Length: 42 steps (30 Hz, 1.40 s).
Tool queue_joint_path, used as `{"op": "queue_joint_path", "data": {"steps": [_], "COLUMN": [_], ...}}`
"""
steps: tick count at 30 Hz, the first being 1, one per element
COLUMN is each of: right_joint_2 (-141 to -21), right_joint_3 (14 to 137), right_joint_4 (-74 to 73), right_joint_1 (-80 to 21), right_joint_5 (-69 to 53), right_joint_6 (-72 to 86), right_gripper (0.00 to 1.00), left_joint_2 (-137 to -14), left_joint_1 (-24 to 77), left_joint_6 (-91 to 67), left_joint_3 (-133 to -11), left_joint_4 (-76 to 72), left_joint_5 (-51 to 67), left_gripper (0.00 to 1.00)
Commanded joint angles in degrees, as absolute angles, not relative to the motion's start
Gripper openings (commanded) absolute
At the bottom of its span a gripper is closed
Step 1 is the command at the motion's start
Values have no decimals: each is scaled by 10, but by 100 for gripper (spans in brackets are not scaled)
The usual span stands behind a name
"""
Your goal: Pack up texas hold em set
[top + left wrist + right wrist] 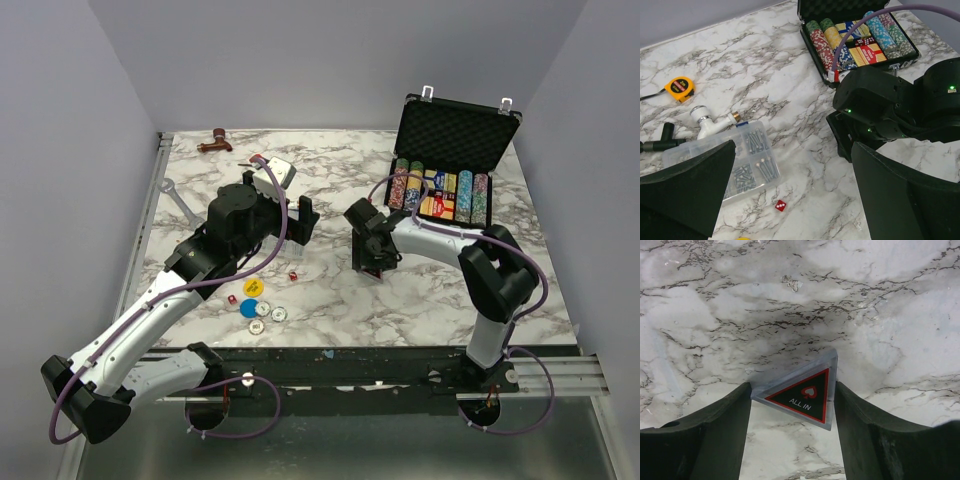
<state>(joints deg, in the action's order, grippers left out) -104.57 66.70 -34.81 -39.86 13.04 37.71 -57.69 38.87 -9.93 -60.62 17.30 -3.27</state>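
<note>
The black briefcase-style case stands open at the upper right of the overhead view. Its foam-lined lid is upright, and rows of multicoloured poker chips flank an orange card box in the base.

At centre frame, on the white marble-patterned table, the right gripper points down at the tabletop. In its wrist view both dark fingers press the sides of a clear triangular token with a black-and-red "ALL IN" face, grasping it. Whether the token is off the marble cannot be told.

Just left of it, the left gripper hangs with its fingers spread wide and nothing between them. In its own view a tiny red die lies on the marble below the gap.

Loose pieces of the set sit lower left of centre in the overhead view, well apart from the case: a yellow disc, a blue disc touching it below, three white discs just beside those, and a second red die to their left.

At the left of the left wrist view lie a clear plastic compartment box of screws, a white pipe fitting touching its far edge, and a small yellow tape measure beyond.
</note>
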Motion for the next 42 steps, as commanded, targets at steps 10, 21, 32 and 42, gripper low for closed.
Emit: {"op": "queue_joint_path", "data": {"steps": [10, 21, 32, 42], "right_joint_2": [-933, -965, -1136, -1161], "right_joint_3": [659, 777, 895, 886], "right_joint_4": [-351, -296, -306, -335], "right_joint_1": [-392, -187, -107, -104], "right_joint_5": [269, 345, 301, 288], "right_joint_6": [433, 334, 301, 243], "right_gripper": [46, 47, 47, 49], "left_joint_2": [-570, -566, -568, -578], "left_joint_1": [392, 394, 410, 412], "left_joint_6": [-100, -105, -99, -102], "left_joint_3": [-606, -603, -597, -598], "left_joint_4": [176, 171, 167, 167], "left_joint_5": [-35, -28, -41, -31], "left_gripper": [99, 99, 99, 99]}}
